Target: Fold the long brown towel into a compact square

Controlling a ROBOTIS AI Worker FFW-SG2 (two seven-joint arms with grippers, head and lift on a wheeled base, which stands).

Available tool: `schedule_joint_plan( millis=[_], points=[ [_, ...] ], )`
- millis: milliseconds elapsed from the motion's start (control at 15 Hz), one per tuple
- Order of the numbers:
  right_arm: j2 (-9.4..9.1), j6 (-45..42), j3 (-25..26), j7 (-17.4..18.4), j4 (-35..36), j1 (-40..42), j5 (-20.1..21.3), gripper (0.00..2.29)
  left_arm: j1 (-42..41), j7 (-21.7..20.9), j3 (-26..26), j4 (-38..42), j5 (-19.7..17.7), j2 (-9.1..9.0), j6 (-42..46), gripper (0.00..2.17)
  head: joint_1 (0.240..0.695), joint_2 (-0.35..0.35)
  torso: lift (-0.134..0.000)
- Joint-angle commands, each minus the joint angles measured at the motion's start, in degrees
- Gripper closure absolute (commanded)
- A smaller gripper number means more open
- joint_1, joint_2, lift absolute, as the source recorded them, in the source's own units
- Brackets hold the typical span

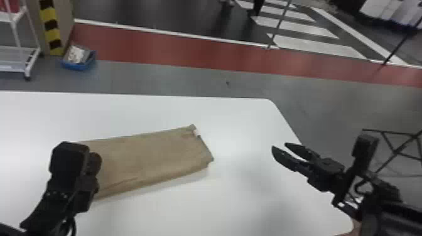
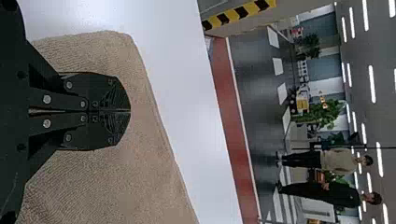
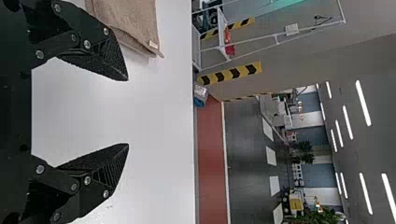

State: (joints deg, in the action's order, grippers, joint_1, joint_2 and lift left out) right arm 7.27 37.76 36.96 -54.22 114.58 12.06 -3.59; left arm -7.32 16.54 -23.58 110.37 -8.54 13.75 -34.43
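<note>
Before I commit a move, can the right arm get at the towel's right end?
Probably yes: the right arm has open jaws, off to the right of the towel, and nothing appears to stand between them.

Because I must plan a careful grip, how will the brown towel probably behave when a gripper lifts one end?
The brown towel is probably floppy: its ribbed, woven surface suggests soft cloth, so the free end would likely sag. It seems unlikely to roll, since it lies flat on the table. Its layered edge suggests the folds might slip apart if only one layer is pinched.
</note>
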Motion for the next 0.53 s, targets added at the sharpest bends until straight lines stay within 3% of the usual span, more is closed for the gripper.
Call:
schedule_joint_plan(
  millis=[0,467],
  points=[
    [0.11,0.0,-0.05,-0.01,-0.23,-0.55,0.42,0.45,1.25,0.16,-0.07,-0.86,1.33,-0.48,-3.5,2.13,0.695,-0.346,-0.125],
    [0.55,0.0,-0.13,0.08,-1.55,-2.31,1.39,0.45,6.09,-0.01,-1.47,-6.13,2.48,-1.89,-3.86,2.13,0.695,-0.334,-0.125]
  ],
)
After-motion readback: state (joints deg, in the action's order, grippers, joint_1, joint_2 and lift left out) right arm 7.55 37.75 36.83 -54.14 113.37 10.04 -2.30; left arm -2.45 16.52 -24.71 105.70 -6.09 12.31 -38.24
